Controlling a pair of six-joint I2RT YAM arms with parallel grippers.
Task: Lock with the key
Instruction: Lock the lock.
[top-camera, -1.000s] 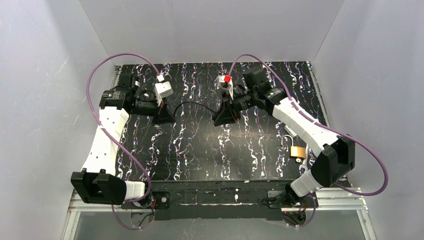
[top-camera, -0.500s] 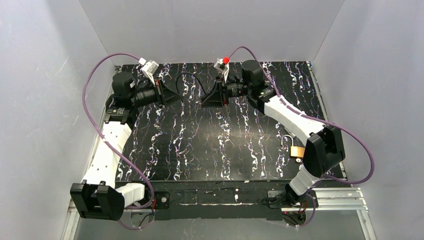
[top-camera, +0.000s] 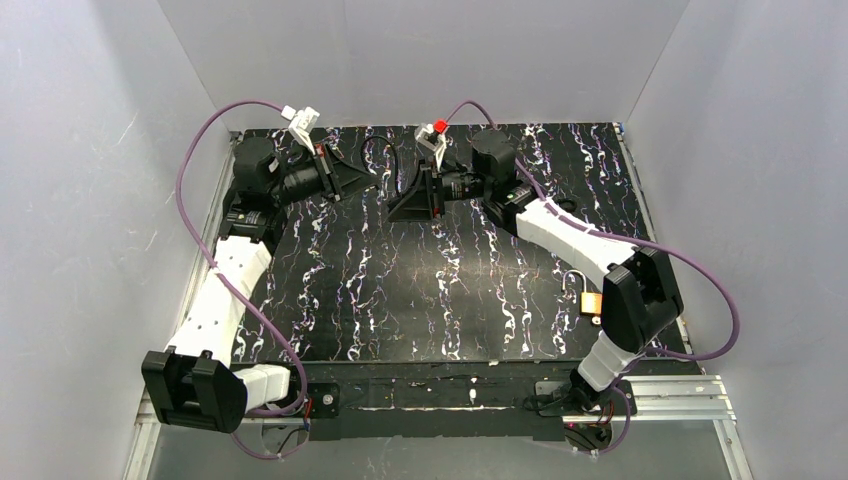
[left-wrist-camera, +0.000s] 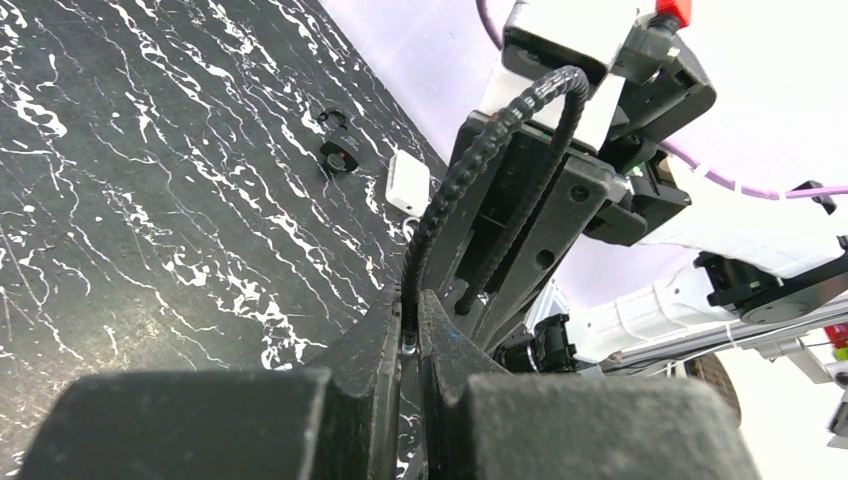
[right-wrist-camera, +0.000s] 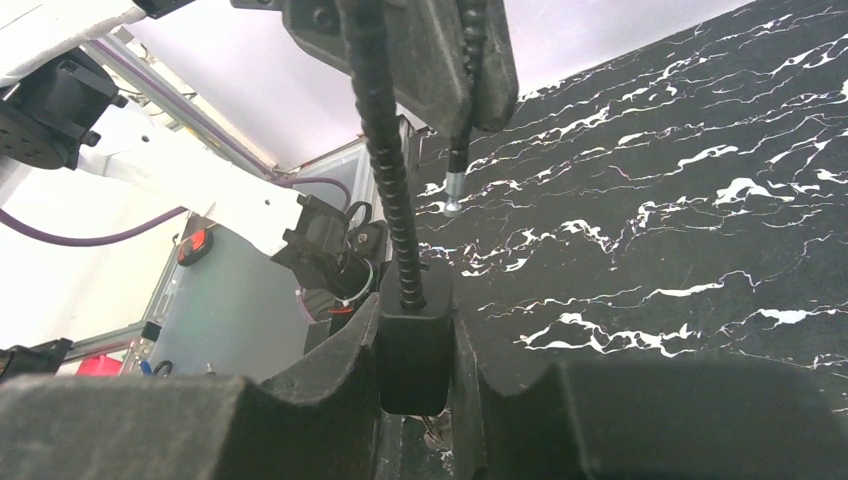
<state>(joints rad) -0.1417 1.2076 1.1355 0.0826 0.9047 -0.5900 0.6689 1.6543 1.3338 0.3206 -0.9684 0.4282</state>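
The lock, brass with a silver shackle, lies on the table at the right, beside my right arm's elbow and far from both grippers. I cannot make out the key. At the back of the table my left gripper is shut on the silver-tipped free end of a black ribbed cable. That cable arcs over to a small black lock body, on which my right gripper is shut. The two grippers face each other, close together.
The black marbled table is walled in by white panels on three sides. A small white block and two black knobs sit near its edge. Purple cables loop over both arms.
Both grippers have moved toward the back of the table and closer together, turning to face each other. The black cable now arcs between them. Both grips are unchanged.
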